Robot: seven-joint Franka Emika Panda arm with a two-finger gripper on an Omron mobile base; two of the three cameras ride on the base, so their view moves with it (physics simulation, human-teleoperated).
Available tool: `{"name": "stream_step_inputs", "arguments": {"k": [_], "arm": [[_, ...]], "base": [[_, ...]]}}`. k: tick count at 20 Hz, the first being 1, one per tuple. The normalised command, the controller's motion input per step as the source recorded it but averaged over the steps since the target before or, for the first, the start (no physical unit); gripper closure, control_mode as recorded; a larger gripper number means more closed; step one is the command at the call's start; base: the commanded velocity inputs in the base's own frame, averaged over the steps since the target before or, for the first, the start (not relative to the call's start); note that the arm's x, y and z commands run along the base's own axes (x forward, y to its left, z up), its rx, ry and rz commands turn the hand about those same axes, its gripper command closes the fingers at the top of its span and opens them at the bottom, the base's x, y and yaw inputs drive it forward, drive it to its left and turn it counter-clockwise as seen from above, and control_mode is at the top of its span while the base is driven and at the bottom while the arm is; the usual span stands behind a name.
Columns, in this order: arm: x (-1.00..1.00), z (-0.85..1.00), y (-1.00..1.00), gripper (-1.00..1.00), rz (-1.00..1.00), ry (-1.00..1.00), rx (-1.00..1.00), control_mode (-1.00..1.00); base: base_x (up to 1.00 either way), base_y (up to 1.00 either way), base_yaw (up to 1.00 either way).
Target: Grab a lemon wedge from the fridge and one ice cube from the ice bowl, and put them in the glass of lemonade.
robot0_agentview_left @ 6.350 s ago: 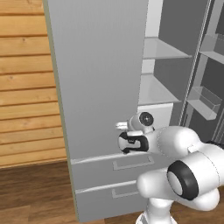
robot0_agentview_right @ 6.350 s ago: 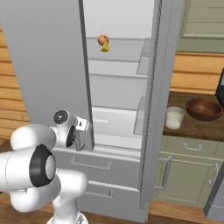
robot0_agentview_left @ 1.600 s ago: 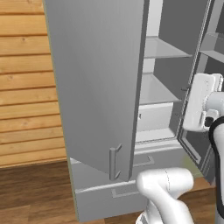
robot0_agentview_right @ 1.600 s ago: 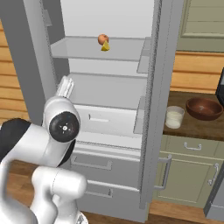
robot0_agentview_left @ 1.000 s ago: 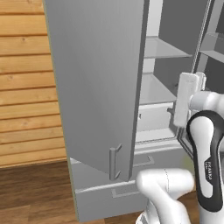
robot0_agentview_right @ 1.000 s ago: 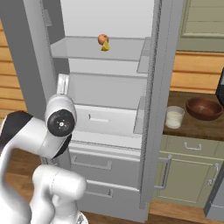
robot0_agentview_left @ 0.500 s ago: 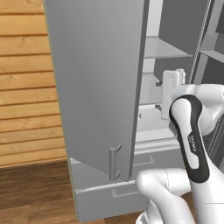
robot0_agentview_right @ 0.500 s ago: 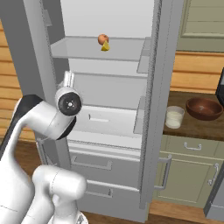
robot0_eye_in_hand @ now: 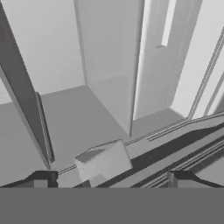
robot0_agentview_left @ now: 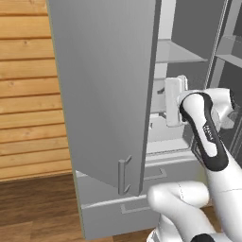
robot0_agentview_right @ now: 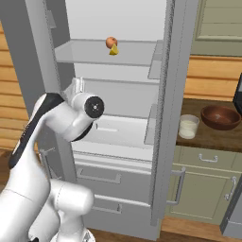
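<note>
Wood-panelled walls flanked the fridge (robot0_agentview_right: 163,118), its doors swung wide for access. We held our gripper (robot0_eye_in_hand: 109,178) open and empty, aimed inside; the lemon wedge (robot0_agentview_right: 114,51) sat on the upper shelf (robot0_agentview_right: 85,54).

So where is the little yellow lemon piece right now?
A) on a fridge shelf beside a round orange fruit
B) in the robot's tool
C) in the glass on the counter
A: the lemon wedge sits on an upper shelf beside a round orange fruit.
</note>
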Motion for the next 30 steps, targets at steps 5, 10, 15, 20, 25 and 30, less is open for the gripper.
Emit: {"name": "stream_step_inputs", "arguments": {"k": [5, 10, 15, 20, 25, 30], "arm": [[0.51, -0.10, 0.08, -1.00, 0.19, 0.00, 0.00, -1.00], [0.65, -0.26, 0.36, -1.00, 0.07, 0.00, -0.01, -1.00], [0.04, -0.20, 0.58, -1.00, 0.08, -0.03, -0.05, -1.00], [-0.65, -0.05, 0.76, -1.00, 0.26, -0.08, -0.04, -1.00], [-1.00, -0.02, 0.69, -1.00, 0.39, -0.04, 0.00, -1.00], [-0.23, -0.02, 0.99, -1.00, 0.42, 0.07, 0.00, -1.00]], "base": [[0.00, 0.00, 0.00], [0.00, 0.00, 0.00], [0.00, 0.00, 0.00], [0.00, 0.00, 0.00], [0.00, 0.00, 0.00], [0.00, 0.00, 0.00]]}}
